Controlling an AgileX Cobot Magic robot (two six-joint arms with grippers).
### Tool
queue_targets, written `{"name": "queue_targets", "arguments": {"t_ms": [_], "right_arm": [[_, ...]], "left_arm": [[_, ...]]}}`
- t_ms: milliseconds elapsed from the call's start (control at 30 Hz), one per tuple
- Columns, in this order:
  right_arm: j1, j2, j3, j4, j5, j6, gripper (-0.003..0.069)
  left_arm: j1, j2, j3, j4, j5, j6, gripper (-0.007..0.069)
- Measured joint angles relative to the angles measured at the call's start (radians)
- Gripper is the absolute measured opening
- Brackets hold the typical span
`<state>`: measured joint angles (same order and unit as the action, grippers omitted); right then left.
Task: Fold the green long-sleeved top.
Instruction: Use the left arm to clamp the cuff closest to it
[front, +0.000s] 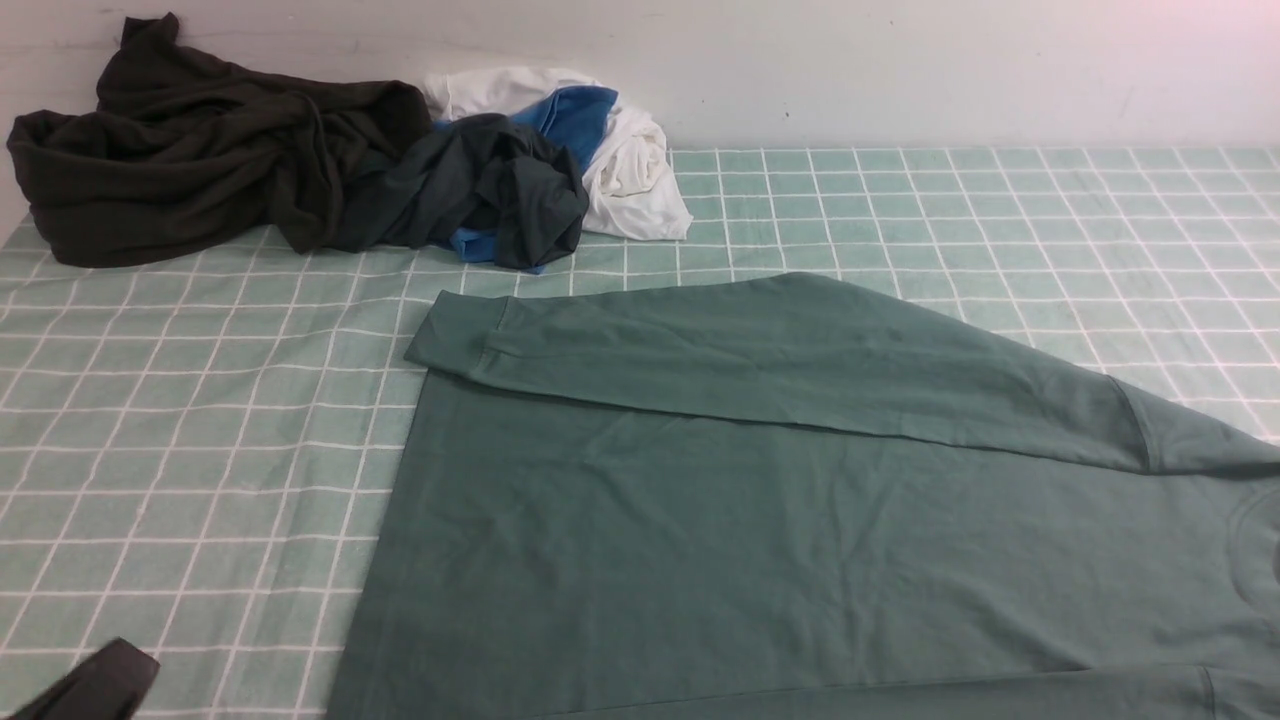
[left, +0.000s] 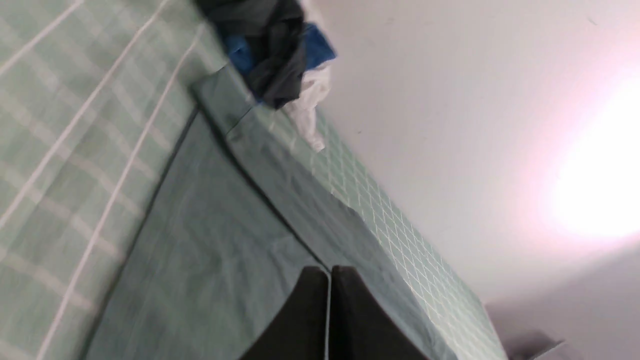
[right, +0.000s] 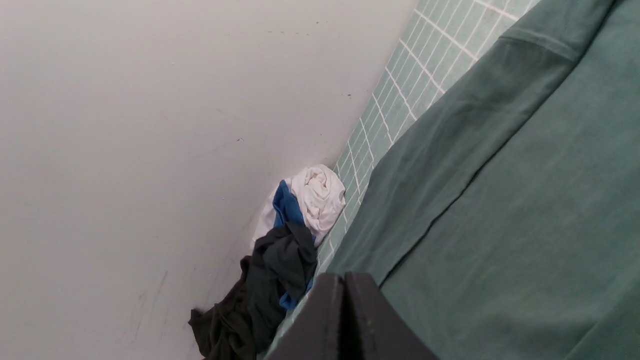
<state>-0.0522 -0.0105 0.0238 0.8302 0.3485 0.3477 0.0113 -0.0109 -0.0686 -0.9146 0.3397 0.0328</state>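
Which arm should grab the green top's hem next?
Probably the left: the left claw sits shut near the hem of the large sage-green cotton long-sleeved top, on the robot's left. The right claw is outside the front view.

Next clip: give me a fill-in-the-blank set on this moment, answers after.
The top lies flat on a cloth with a ___ pattern.
One sleeve lies ___ over across the top.
The left gripper and right gripper are both ___.
The garment tucked against the white garment is bright ___.
Missing words: checked; folded; shut; blue.
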Motion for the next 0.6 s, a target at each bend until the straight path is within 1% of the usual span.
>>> {"name": "queue_targets", "arguments": {"t_ms": [33, 67, 100, 133, 167, 200, 267, 300, 333, 367, 433, 467, 500, 533, 567, 600], "right_arm": [[0.0, 0.0, -0.001, -0.001, 0.009, -0.033, -0.0014], [0.0, 0.0, -0.009, -0.006, 0.039, -0.11, -0.0014], [0.0, 0.0, -0.018, -0.014, 0.06, -0.157, -0.0014], [0.0, 0.0, -0.039, -0.022, 0.081, -0.213, -0.0014], [0.0, 0.0, -0.05, -0.023, 0.086, -0.234, -0.0014], [0.0, 0.021, -0.108, -0.037, 0.092, -0.296, -0.0014], [0.0, 0.104, -0.203, -0.076, 0.097, -0.379, -0.0014], [0.0, 0.139, -0.235, -0.101, 0.106, -0.415, -0.0014], [0.0, 0.214, -0.305, -0.15, 0.134, -0.476, -0.0014], [0.0, 0.228, -0.317, -0.159, 0.141, -0.487, -0.0014], [0.0, 0.407, -0.491, -0.284, 0.276, -0.631, -0.0014], [0.0, 0.42, -0.505, -0.293, 0.29, -0.641, -0.0014], [0.0, 0.537, -0.623, -0.349, 0.418, -0.713, -0.0014], [0.0, 0.549, -0.634, -0.359, 0.451, -0.726, -0.0014], [0.002, 0.628, -0.705, -0.384, 0.557, -0.756, -0.0014], [0.008, 0.677, -0.742, -0.394, 0.616, -0.766, -0.0014]], "left_arm": [[0.0, 0.0, -0.045, 0.007, 0.01, 0.066, -0.0003], [0.0, 0.007, -0.104, 0.026, 0.039, 0.162, -0.0003], [0.0, 0.022, -0.144, 0.043, 0.064, 0.23, -0.0003], [0.0, 0.058, -0.196, 0.073, 0.103, 0.282, -0.0003], [0.0, 0.077, -0.217, 0.081, 0.121, 0.29, -0.0003], [0.0, 0.163, -0.304, 0.159, 0.195, 0.334, -0.0003], [0.0, 0.319, -0.413, 0.289, 0.324, 0.358, -0.0003], [0.0, 0.387, -0.452, 0.332, 0.367, 0.363, -0.0003], [-0.003, 0.485, -0.554, 0.435, 0.453, 0.367, -0.0003], [-0.003, 0.501, -0.554, 0.45, 0.465, 0.367, -0.0003], [-0.049, 0.681, -0.696, 0.636, 0.567, 0.366, -0.0003], [-0.056, 0.693, -0.705, 0.649, 0.572, 0.366, -0.0003], [-0.119, 0.779, -0.766, 0.741, 0.612, 0.355, -0.0003], [-0.137, 0.798, -0.778, 0.761, 0.62, 0.353, -0.0003], [-0.208, 0.858, -0.803, 0.817, 0.65, 0.334, -0.0003], [-0.26, 0.899, -0.81, 0.848, 0.669, 0.316, 0.0]]}}
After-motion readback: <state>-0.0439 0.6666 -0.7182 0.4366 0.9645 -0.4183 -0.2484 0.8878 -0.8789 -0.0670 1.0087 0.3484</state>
